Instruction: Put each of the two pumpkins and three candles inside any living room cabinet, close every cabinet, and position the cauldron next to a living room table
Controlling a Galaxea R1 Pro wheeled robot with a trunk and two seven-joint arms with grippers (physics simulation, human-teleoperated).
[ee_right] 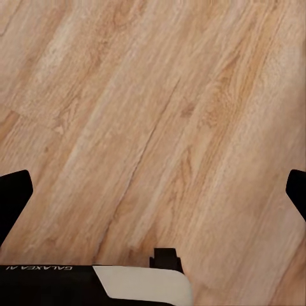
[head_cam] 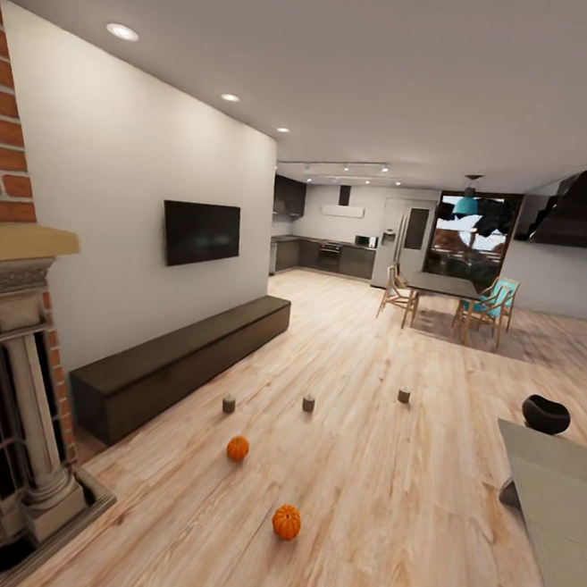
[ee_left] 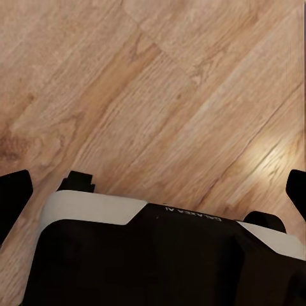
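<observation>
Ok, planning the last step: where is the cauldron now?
In the head view the cauldron sits on the wooden floor at right, just beyond the far end of the low table.

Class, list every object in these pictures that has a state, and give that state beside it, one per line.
Long dark brown wooden cabinet: doors closed.
Two orange ribbed pumpkins: upright on floor.
Three beige stubby candles: standing, unlit.
Glossy black cauldron: on floor beyond the grey table.
Left hand: open.
Right hand: open.

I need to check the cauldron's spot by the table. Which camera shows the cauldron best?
The head view: the cauldron sits on the floor just beyond the table. Both wrist views look down at bare wooden floor.
</observation>
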